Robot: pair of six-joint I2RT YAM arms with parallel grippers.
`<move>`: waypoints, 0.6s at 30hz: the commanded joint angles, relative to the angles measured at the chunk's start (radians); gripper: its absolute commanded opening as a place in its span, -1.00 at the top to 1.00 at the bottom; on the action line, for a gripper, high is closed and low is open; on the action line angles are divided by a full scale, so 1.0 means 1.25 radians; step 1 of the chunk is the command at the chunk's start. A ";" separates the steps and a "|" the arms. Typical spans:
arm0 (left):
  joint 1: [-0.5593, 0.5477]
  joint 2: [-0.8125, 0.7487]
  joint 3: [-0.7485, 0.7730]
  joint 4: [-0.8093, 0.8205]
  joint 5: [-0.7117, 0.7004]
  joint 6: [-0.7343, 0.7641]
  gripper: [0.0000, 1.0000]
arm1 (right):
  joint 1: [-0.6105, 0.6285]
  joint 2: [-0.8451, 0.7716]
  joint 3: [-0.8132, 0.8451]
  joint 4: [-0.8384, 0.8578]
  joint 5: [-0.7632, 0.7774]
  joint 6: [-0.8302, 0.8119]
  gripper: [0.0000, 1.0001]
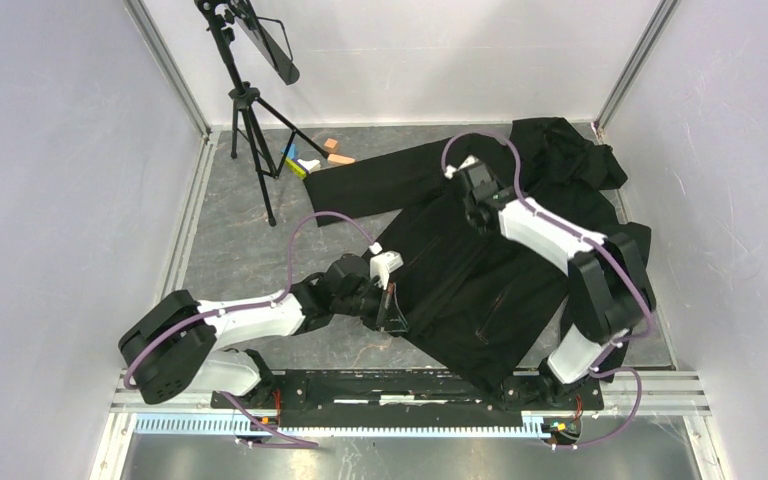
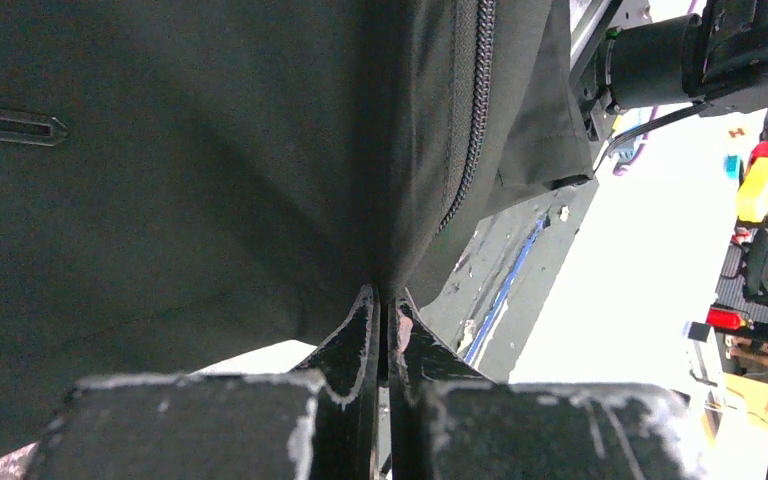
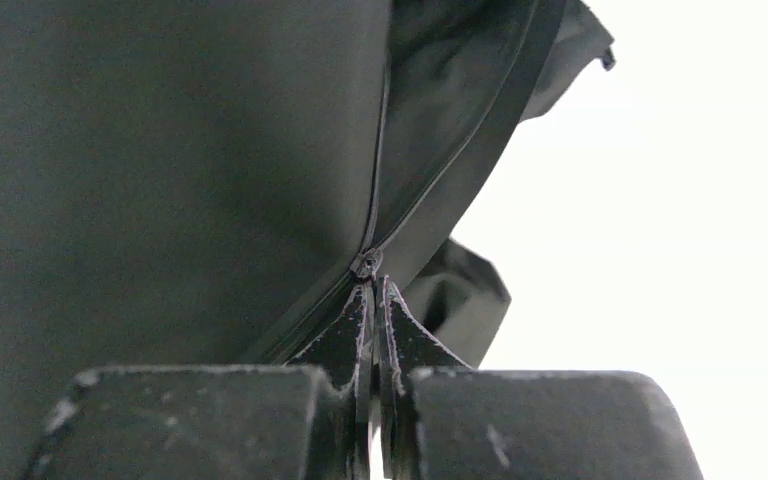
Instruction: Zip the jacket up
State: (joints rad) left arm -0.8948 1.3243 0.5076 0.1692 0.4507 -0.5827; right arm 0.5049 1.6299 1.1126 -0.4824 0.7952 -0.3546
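Observation:
The black jacket (image 1: 480,270) lies spread across the table, hood toward the far right. My left gripper (image 1: 397,312) is at its bottom hem. In the left wrist view the left gripper (image 2: 387,296) is shut on a pinch of jacket fabric (image 2: 210,180) just beside the front zipper teeth (image 2: 475,110). My right gripper (image 1: 477,210) is over the upper chest. In the right wrist view the right gripper (image 3: 377,287) is shut right below the zipper slider (image 3: 365,264), pinching its pull. Above the slider the two zipper edges (image 3: 460,140) spread apart.
A black tripod (image 1: 250,130) stands at the far left of the table, with small coloured blocks (image 1: 305,160) and an orange block (image 1: 339,158) beside the jacket's sleeve (image 1: 380,180). White walls enclose the table on three sides. A pocket zip (image 2: 10,122) shows on the jacket front.

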 commanded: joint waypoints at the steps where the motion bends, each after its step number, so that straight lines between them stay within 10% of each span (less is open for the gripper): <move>1: -0.013 -0.036 -0.039 -0.064 -0.012 -0.012 0.95 | -0.107 0.084 0.145 0.101 0.146 -0.120 0.99; 18: -0.016 -0.043 -0.033 -0.220 -0.087 -0.039 0.96 | -0.326 0.431 0.556 0.364 0.114 -0.395 0.99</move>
State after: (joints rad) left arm -0.9043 1.2808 0.4763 0.0055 0.3416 -0.5949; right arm 0.1707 2.1155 1.6661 -0.1627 0.9161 -0.7574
